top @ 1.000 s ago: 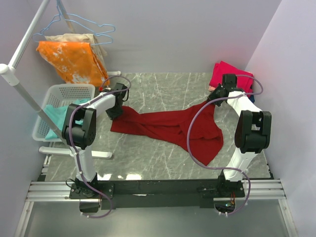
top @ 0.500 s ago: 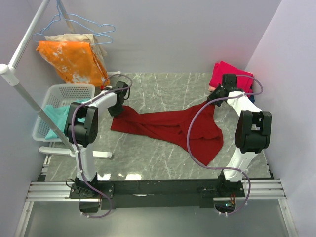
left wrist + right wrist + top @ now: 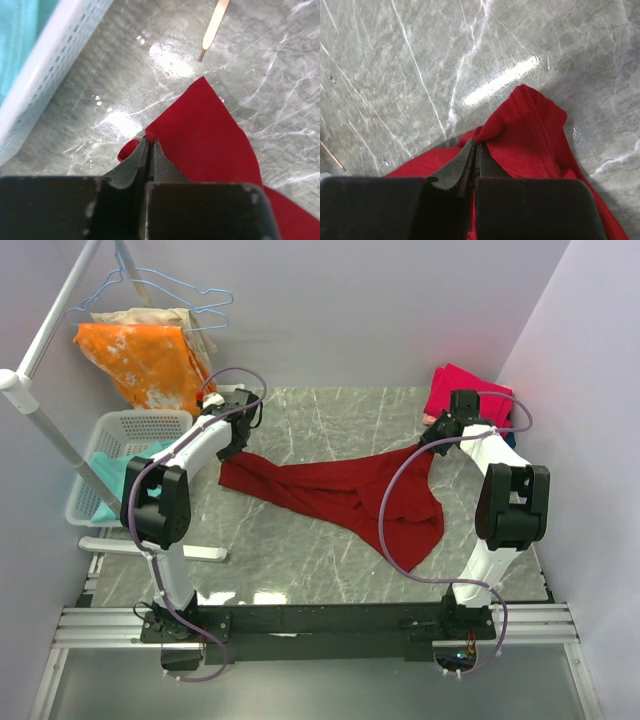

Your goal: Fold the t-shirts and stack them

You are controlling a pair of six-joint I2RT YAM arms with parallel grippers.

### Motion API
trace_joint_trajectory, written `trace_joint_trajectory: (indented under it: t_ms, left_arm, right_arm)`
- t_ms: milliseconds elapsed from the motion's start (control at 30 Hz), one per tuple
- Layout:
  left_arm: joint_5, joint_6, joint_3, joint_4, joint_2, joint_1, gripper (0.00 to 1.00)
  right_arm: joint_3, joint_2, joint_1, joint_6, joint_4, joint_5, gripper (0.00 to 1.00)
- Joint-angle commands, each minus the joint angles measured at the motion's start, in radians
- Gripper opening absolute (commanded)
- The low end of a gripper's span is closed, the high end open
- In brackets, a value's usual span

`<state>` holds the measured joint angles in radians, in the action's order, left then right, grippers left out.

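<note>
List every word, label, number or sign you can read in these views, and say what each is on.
None: no readable text in any view.
The maroon shirt is plain, with no print or tag showing.
The basket and the orange cloth on the rack carry no lettering.

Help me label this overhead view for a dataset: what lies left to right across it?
white basket → maroon t-shirt → pink t-shirt pile
</note>
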<state>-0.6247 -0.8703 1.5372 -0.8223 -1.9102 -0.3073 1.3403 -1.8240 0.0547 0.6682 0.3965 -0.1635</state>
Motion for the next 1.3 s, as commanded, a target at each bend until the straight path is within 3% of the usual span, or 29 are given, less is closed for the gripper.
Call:
trace_joint_trajectory:
  t_ms: [0,100,233,333,400,733,933,1033,1267]
  left_arm:
    - [-0.063,0.028,0.024,-0.026,0.048,-0.004,0.08]
    - [-0.061,0.036,0.02,-0.015,0.046,-0.004,0.15]
    - [-0.055,0.039,0.023,-0.011,0.037,-0.003,0.15]
    - [-0.05,0.042,0.023,-0.006,0.034,-0.004,0.13]
    - [-0.044,0.047,0.021,-0.003,0.034,-0.004,0.02]
    - [-0.055,0.048,0.004,0.006,0.069,-0.006,0.01]
    - [-0.069,0.056,0.063,-0.014,0.106,-0.006,0.01]
    - [-0.101,0.048,0.095,-0.029,0.115,-0.006,0.01]
    - [-0.155,0.031,0.153,-0.075,0.099,-0.006,0.01]
  right_arm:
    - [-0.007,0.026,-0.01,-0.001,-0.013,-0.004,0.0]
    - [-0.01,0.029,-0.01,-0.004,-0.013,-0.004,0.0]
    - [-0.013,0.035,-0.01,-0.009,-0.01,-0.002,0.0]
    - [-0.013,0.037,-0.009,-0.009,-0.007,-0.001,0.0]
    - [-0.012,0.037,-0.01,-0.009,-0.008,0.001,0.0]
    - [-0.001,0.04,-0.009,-0.025,0.013,0.016,0.0]
    - [-0.007,0.098,-0.009,-0.036,0.053,0.149,0.36]
    - [-0.023,0.152,-0.01,-0.028,0.064,0.24,0.37]
    - [-0.077,0.215,-0.019,-0.079,0.2,0.243,0.36]
